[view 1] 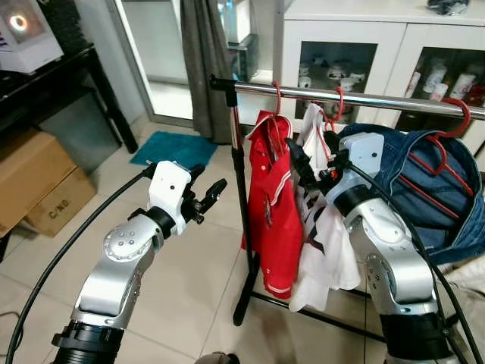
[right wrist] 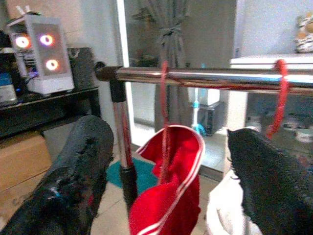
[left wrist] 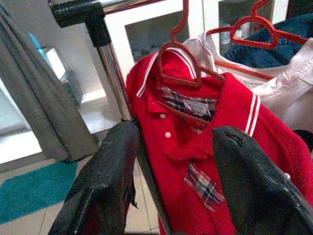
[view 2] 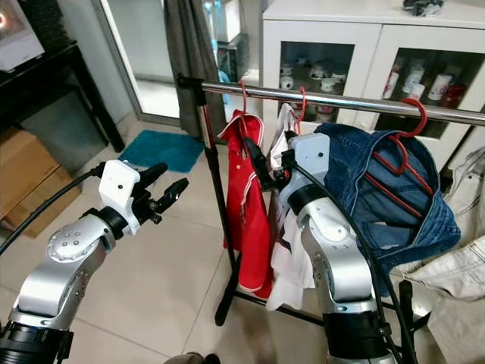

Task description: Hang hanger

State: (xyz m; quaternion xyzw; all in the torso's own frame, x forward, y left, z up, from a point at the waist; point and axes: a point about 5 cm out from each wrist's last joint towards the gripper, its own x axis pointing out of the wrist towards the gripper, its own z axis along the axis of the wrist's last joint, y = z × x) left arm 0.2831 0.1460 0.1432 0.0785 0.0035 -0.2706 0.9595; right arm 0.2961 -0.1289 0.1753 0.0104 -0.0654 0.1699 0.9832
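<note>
Left eye view showed the polished chrome garment rail (view 1: 356, 97), a round tube capped with a black plastic end fitting, already carrying three thin red wire-shaped hangers: the first (view 1: 277, 102) bore a red cotton polo shirt with white-striped collar and cuffs (view 1: 273, 205), the second (view 1: 339, 102) a soft white shirt (view 1: 322, 250), and the third (view 1: 452, 121) a heavy blue denim jacket (view 1: 432, 189), bunched and partly slid off its hanger. Judged from this, the hanging appeared essentially complete, as all three hooks sat over the rail and neither gripper held anything; what remained seemed to be withdrawal only. The right gripper (view 1: 299, 163) stood raised just beside the red polo and against the white shirt, its two long black fingers (right wrist: 78, 166) parted and empty, with the polo's collar visible between them in the right wrist view. The left gripper (view 1: 206, 199) was held well apart from the rack on its open side, its matte, rough-textured fingers (left wrist: 102, 181) likewise spread and holding nothing, aimed toward the polo's plaid-lined placket. The rack's black upright post (view 1: 241, 197) rested on a glossy pale tiled floor (view 1: 189, 288)
</note>
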